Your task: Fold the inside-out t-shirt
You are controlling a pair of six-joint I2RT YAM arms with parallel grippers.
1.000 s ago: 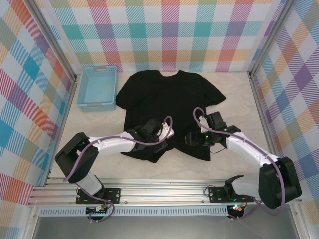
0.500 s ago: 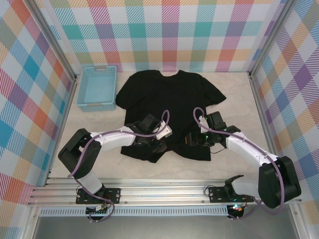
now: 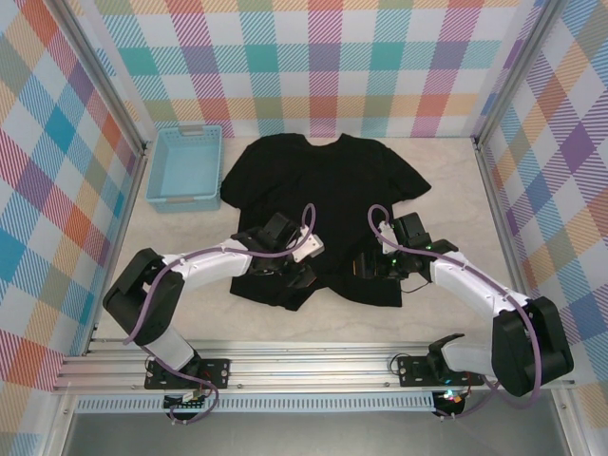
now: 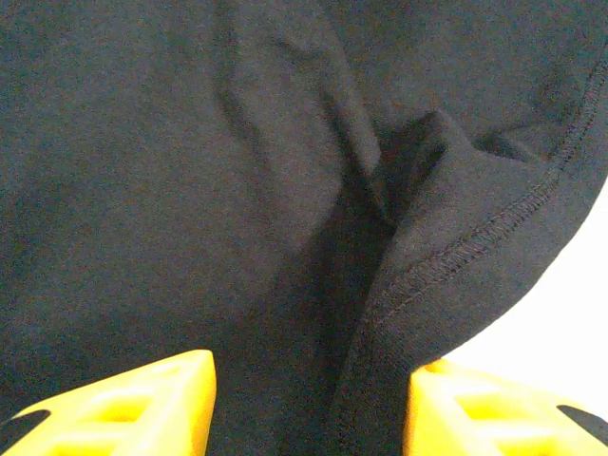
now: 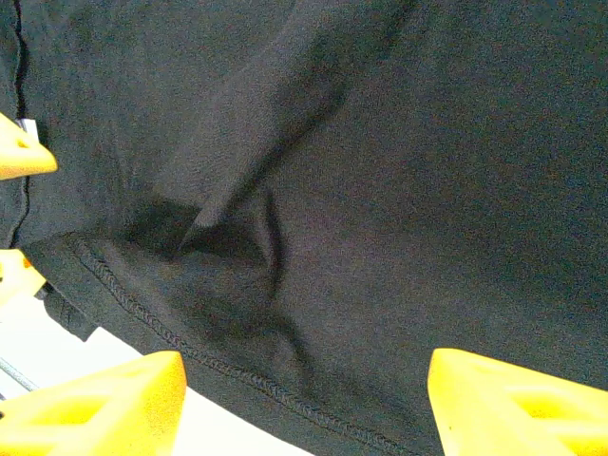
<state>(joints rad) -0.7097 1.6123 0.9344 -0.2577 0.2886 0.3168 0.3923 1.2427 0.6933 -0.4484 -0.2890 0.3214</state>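
Along the near hem of the inside-out t-shirt (image 3: 323, 190) is where I have both arms working. The shirt lies spread on the table (image 3: 190, 304) with its collar (image 3: 323, 142) at the far side, its left sleeve just beside the light blue basket (image 3: 185, 168) and its near edge rumpled. To do this step well, I judge that each pinch must take the stitched hem (image 4: 456, 256) itself and the layer under it, not a loose ridge of cloth. Both sides should then lift evenly and travel toward the far side so the fold line runs straight. The left gripper (image 3: 293, 274) sits low over the near-left part of the hem, its arm reaching in from the left with the elbow bent. Its yellow fingers (image 4: 123, 404) stand apart with a fold of hem lying between them, nothing pinched. The right gripper (image 3: 366, 269) faces it from the right, forearm stretched across the near-right of the table, likewise released, its jaws wide over flat cloth and the hem edge
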